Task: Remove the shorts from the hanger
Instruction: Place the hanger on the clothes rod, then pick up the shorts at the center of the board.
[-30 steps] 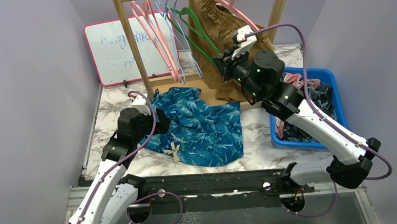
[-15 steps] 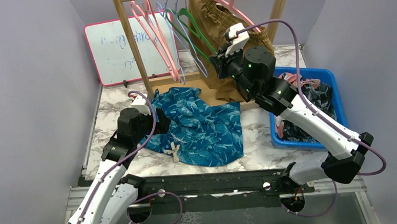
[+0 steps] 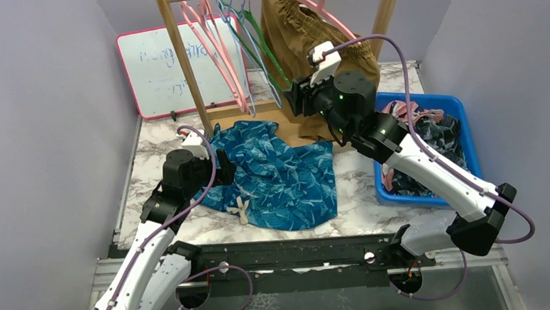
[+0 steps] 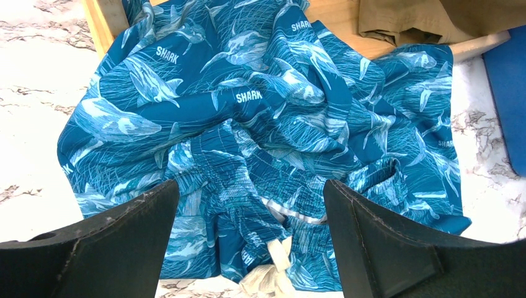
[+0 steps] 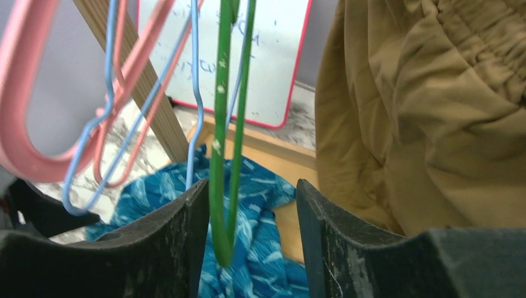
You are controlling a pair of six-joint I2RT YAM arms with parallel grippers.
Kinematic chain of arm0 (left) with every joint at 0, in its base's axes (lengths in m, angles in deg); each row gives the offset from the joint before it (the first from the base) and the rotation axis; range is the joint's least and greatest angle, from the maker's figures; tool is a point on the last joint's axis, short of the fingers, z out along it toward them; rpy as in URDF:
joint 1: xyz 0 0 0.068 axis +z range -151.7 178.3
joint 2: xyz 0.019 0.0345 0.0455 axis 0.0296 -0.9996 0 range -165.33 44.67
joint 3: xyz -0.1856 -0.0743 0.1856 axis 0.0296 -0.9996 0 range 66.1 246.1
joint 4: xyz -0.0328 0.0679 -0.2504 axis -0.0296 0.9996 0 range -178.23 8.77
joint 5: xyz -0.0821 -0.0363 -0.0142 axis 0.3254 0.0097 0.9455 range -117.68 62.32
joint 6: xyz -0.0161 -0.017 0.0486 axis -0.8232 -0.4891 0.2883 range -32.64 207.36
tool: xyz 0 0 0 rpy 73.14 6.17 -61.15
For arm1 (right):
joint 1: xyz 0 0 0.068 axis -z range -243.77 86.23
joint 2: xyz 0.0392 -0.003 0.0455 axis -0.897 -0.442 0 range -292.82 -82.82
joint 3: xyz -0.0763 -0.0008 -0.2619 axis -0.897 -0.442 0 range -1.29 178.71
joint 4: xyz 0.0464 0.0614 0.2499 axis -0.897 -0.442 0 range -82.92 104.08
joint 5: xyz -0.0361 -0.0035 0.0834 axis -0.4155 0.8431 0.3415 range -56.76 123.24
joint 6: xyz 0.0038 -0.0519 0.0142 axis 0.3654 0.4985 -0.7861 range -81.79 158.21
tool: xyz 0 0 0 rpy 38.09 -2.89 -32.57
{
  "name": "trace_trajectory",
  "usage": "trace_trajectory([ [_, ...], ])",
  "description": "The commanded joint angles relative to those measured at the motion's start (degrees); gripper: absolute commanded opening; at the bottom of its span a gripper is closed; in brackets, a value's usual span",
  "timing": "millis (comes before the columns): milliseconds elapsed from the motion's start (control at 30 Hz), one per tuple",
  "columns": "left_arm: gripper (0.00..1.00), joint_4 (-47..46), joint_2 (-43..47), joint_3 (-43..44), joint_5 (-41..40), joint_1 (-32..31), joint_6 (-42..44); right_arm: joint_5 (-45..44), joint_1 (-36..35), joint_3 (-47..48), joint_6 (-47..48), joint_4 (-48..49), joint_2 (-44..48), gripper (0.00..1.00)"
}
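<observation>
Blue shark-print shorts (image 3: 280, 176) (image 4: 260, 118) lie crumpled on the marble table, off any hanger. My left gripper (image 3: 227, 168) (image 4: 248, 192) hovers over their left edge, open, holding nothing. Tan-orange shorts (image 3: 309, 46) (image 5: 428, 124) still hang from a pink hanger (image 3: 321, 14) on the wooden rack. My right gripper (image 3: 294, 97) (image 5: 251, 186) is raised beside them, open. The lower end of an empty green hanger (image 3: 256, 46) (image 5: 223, 155) dangles between its jaws, close to the left finger (image 5: 180, 248) but not pinched.
Empty pink hangers (image 3: 217, 51) and a blue wire hanger (image 3: 241, 29) hang on the rack left of the green one. A whiteboard (image 3: 157, 69) leans behind the rack post (image 3: 182, 60). A blue bin (image 3: 462, 117) at the right holds more clothes.
My right gripper has gone from shut on the green hanger to open, and has moved slightly down. The green hanger has swung back to hang steeper. The left arm has not moved.
</observation>
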Motion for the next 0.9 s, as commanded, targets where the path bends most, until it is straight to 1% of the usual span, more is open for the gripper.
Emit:
trace_trajectory([
  [0, 0.89, -0.7, 0.4, 1.3, 0.0, 0.0, 0.7, 0.7, 0.3, -3.7, -0.5, 0.9, 4.4, 0.61],
  [100, 0.90, -0.7, 0.6, 1.3, -0.5, 0.1, 0.7, -0.1, 0.3, -8.4, -2.5, 1.2, 7.3, 0.74],
  [167, 0.90, -0.7, 0.9, 1.4, -1.1, 0.1, 0.7, -1.0, 0.3, -13.4, -5.3, 3.5, 10.1, 0.79],
  [300, 0.91, -0.8, 1.3, 1.3, -2.3, 0.1, 0.6, 1.0, 0.3, -24.9, -10.8, 8.9, 15.7, 0.82],
  [433, 0.92, -0.8, 1.8, 1.4, -3.2, 0.1, 0.6, 7.3, 0.3, -32.6, -13.1, 12.4, 19.2, 0.82],
  [533, 0.92, -0.7, 2.1, 1.5, -4.2, 0.4, 0.5, 15.8, 0.3, -38.6, -13.2, 16.2, 19.8, 0.82],
  [633, 0.93, -0.7, 2.5, 1.5, -5.1, 1.0, 0.5, 26.3, 0.2, -44.3, -13.0, 24.8, 17.2, 0.82],
  [700, 0.93, -0.4, 3.1, 1.5, -6.2, 1.3, 0.3, 31.4, -0.2, -45.7, -12.9, 28.1, 13.4, 0.82],
  [767, 0.94, 0.0, 3.7, 1.6, -7.8, 1.5, 0.1, 32.5, -1.4, -45.9, -11.8, 30.2, 8.0, 0.82],
  [867, 0.96, 0.6, 4.9, 1.4, -11.0, 1.7, -0.4, 29.2, -5.0, -44.1, -8.5, 31.3, 1.4, 0.85],
])
